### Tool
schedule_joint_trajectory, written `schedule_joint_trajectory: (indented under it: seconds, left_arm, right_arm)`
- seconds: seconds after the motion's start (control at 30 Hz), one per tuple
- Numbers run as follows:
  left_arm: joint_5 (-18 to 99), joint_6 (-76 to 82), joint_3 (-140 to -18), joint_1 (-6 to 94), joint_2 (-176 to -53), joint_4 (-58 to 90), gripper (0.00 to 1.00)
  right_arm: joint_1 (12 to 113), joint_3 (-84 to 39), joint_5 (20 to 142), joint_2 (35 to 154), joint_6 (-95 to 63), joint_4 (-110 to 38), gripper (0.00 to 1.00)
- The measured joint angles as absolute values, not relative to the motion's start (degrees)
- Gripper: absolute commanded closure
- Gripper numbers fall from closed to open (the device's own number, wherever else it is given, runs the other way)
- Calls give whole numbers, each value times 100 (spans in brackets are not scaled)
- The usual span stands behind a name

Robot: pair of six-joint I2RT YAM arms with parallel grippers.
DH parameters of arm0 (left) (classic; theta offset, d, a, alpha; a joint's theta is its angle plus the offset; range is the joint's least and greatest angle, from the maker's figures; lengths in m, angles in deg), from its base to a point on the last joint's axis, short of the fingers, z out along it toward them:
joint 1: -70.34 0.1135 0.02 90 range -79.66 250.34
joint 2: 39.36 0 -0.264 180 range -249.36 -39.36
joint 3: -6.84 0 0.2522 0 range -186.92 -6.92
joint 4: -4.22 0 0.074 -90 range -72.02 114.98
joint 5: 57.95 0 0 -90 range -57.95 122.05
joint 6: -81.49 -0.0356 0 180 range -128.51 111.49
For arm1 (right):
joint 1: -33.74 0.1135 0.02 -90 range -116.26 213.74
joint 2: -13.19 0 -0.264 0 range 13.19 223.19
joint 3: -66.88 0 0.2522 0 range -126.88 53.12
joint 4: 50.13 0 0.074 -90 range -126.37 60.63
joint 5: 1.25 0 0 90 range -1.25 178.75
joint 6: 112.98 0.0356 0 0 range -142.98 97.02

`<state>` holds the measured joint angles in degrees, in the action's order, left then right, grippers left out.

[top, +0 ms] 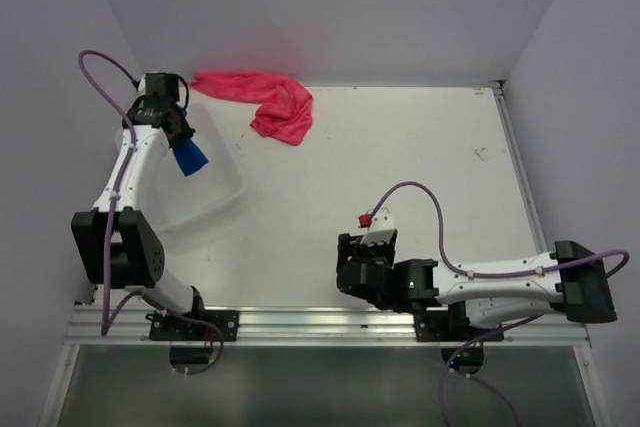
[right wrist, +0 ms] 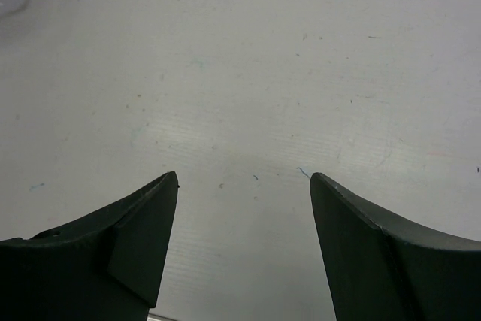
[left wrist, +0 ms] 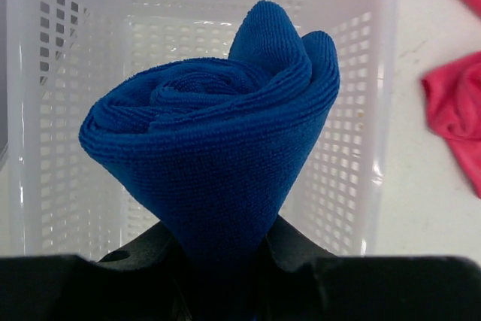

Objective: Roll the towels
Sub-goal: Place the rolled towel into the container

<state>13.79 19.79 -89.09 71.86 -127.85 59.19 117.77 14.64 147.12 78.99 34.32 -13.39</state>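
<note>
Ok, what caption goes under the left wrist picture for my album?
Left pincer holds the rolled blue towel over the white basket, pink towel lying outside it.

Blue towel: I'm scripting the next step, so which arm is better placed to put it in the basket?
Left. The left gripper holds the rolled blue towel over the basket; the right gripper is open and empty, far off.

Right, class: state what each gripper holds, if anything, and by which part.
The left gripper clamps the rolled royal blue cloth towel by its middle; the right gripper is open and empty.
</note>
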Motion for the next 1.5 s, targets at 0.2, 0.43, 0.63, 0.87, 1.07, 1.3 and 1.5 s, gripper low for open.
schedule_joint_trajectory:
  seconds: [0.2,0.43,0.63,0.87,1.07,1.3,1.5]
  left_arm:
    - [1766,1679,-8994,7616,-13860,5884,100]
    - [2013,1439,-9917,7627,-15183,5878,100]
    - [2249,1432,-10168,7695,-15753,5851,99]
    - [2590,1430,-10321,7795,-16055,5801,77]
    - [2717,1423,-10312,7837,-16059,5747,66]
    - [2894,1439,-10076,7938,-16048,5399,42]
    - [3047,1436,-9899,7994,-15981,5209,35]
  right_arm:
    - [11194,1595,14317,7871,3128,-1538,25]
    - [10702,1595,13895,8022,2726,-1927,25]
    - [10280,1580,13444,8400,2499,-2230,25]
    - [10040,1444,13101,8754,2326,-2464,25]
    - [9976,1348,12931,8935,2223,-2582,25]
    - [9946,1267,12804,9044,2118,-2602,25]
    - [9930,1254,12778,9044,2083,-2604,26]
